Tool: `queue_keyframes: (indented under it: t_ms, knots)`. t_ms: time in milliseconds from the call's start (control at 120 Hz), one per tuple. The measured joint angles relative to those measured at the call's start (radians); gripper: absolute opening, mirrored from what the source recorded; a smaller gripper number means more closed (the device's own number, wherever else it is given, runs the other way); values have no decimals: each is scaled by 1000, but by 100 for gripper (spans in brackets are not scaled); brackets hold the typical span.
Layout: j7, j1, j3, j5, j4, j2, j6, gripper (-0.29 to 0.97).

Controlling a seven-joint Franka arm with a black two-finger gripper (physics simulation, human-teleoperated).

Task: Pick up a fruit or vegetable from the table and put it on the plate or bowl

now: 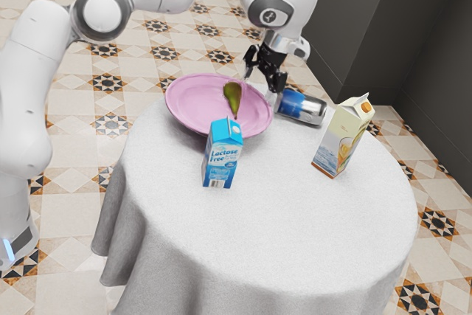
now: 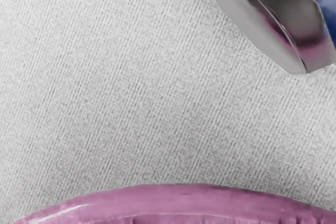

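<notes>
The blue milk carton (image 1: 223, 154) carried the words "Lactose Free" on its front panel; no other text was legible.

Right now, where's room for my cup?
The wide near half of the white tablecloth, in front of the blue milk carton and the orange juice carton, is bare. Crowded: around the round pink plate, blue metal can and green pear.
</notes>
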Motion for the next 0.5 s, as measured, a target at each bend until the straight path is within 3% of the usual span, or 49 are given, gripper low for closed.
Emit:
queue_keyframes:
  t_ms: [283,333,400,500]
  knots:
    - [27,-75,35,-107,-62,282,-132,67]
    - [29,-59,26,-173,-133,383,-166,66]
    - [24,-6,-77,-290,-219,526,-199,66]
    - [16,60,-139,-493,-253,606,-232,66]
